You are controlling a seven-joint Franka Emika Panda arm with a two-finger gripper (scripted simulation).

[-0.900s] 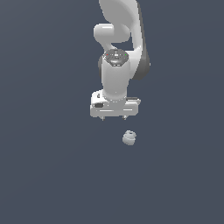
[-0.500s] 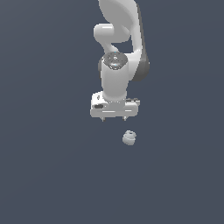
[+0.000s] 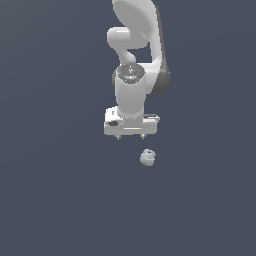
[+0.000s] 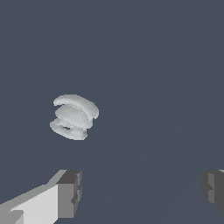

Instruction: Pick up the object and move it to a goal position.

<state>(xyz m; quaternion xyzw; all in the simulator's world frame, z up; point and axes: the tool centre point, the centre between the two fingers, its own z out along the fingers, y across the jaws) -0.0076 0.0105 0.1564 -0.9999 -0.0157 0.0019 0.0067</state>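
Observation:
The object [image 3: 147, 157] is a small pale grey-white ringed lump lying on the dark floor. In the exterior view it rests just below my gripper [image 3: 130, 136] and slightly toward that view's right. The wrist view shows the object [image 4: 73, 117] on its side, with its stacked rings visible. It lies ahead of the fingers, apart from both. My gripper [image 4: 142, 192] is open, its two grey fingertips [image 4: 70, 192] spread wide with nothing between them. The gripper points straight down from the white arm.
A plain dark grey floor [image 3: 60, 200] fills both views. The white arm [image 3: 135, 45] rises behind the gripper toward the exterior view's top.
The arm's wrist has turned slightly and the gripper has shifted a little toward the object. The object has not moved.

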